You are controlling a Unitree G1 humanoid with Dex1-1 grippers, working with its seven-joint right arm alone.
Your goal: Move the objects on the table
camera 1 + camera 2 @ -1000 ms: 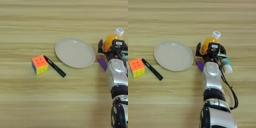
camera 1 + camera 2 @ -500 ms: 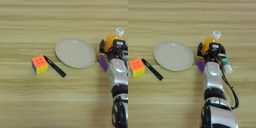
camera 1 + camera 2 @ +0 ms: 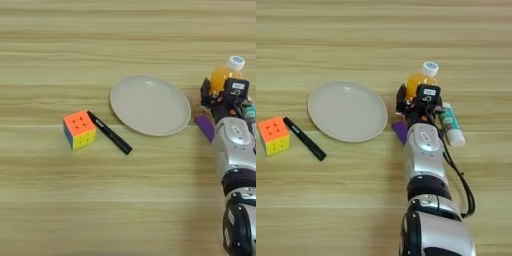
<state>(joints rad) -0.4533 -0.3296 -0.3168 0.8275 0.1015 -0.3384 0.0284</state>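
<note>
Six small things are laid out on the wood-grain table [image 3: 60, 200], one of each — a puzzle cube, a marker pen, a plate, a juice bottle, a purple block and a tube.

The round beige plate [image 3: 150, 105], seen just right of centre in the left eye view, has nothing in it. The colourful puzzle cube [image 3: 79, 129] is set at the left, orange face up, and the slim black marker pen [image 3: 109, 132] is laid just beside it, its long axis running diagonally from upper left, near the cube's top corner, to lower right.

At the right of the frame the orange-juice bottle [image 3: 419, 80] is seen with its white cap pointed to the upper right and its body directed down-left toward the gripper. The right gripper [image 3: 414, 101] is placed at the bottle's lower end, one black finger shown to the bottle's left; whether the bottle is clamped or merely flanked cannot be told. The silver forearm [image 3: 423, 150] is stretched up from the bottom edge.

The flat purple block [image 3: 400, 131] is partly hidden against the forearm's left side, between arm and plate rim. The white-and-green tube [image 3: 450, 124] is laid to the arm's right — long axis nearly vertical, tilted slightly toward the lower right.
</note>
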